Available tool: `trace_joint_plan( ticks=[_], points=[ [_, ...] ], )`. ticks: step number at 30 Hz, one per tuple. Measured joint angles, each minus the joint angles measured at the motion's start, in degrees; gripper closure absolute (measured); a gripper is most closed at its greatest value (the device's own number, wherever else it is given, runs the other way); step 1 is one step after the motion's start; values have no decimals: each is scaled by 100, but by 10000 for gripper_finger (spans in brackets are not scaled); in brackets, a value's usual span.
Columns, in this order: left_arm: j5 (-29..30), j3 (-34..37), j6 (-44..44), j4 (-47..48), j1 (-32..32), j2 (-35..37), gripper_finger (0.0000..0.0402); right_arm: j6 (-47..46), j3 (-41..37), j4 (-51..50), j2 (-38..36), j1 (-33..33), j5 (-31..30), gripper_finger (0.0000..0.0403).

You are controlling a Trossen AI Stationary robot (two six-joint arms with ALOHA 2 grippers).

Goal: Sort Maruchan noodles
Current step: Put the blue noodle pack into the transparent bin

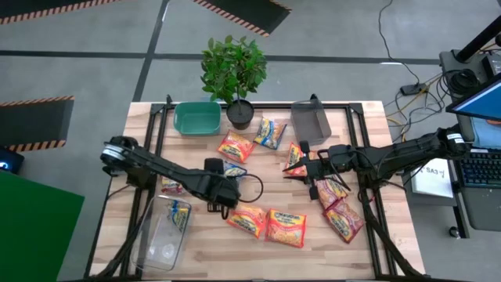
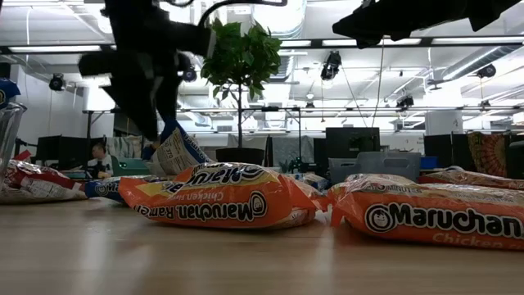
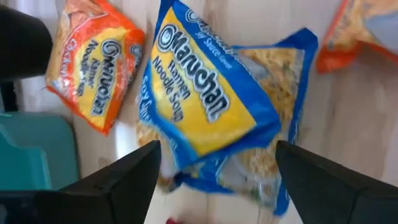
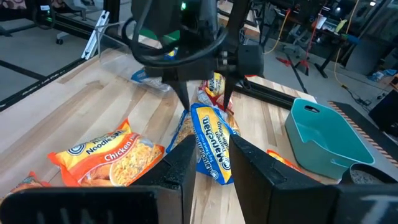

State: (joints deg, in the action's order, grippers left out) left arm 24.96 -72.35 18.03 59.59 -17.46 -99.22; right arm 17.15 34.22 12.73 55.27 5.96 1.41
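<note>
The pale slatted wooden table [image 1: 196, 251] is carrying everything you are sorting. Three bins are waiting round it as likely destinations: a clear plastic tub [image 1: 149, 244] at the left front, a grey rectangular bin [image 1: 310, 129] at the back, and a teal plastic tray [image 1: 180, 119] beside the potted green plant [image 1: 233, 66].

Flat orange plastic Maruchan packets [image 2: 221, 198] are lying loose across the front and middle of the table. That suggests you are less than halfway through the sort.

The blue-and-yellow plastic noodle packet [image 3: 211, 99] is standing tilted on its edge near the table's middle, just under the left gripper [image 3: 216, 148]. That gripper is released, its fingers spread wide to either side of the packet's top and not pinching it. The packet is probably tipping because nothing is holding it.

Your right gripper [image 4: 212, 152] is hovering over the right half of the table, facing that blue packet. I cannot tell whether it is clenched or released.
</note>
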Motion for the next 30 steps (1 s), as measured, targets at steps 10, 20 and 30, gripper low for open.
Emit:
trace_joint_plan(
  ticks=[10, 20, 30],
  points=[
    [490, 908, -18, -1099, 202, 0, 114, 38, 0, 4, 0, 0, -2, 316],
    [605, 1106, 316, -1214, 411, 0, 184, 76, 0, 11, 0, 0, -4, 316],
    [602, 906, 559, -1098, 411, 0, 391, 85, 0, 13, 0, 0, -4, 316]
  ],
)
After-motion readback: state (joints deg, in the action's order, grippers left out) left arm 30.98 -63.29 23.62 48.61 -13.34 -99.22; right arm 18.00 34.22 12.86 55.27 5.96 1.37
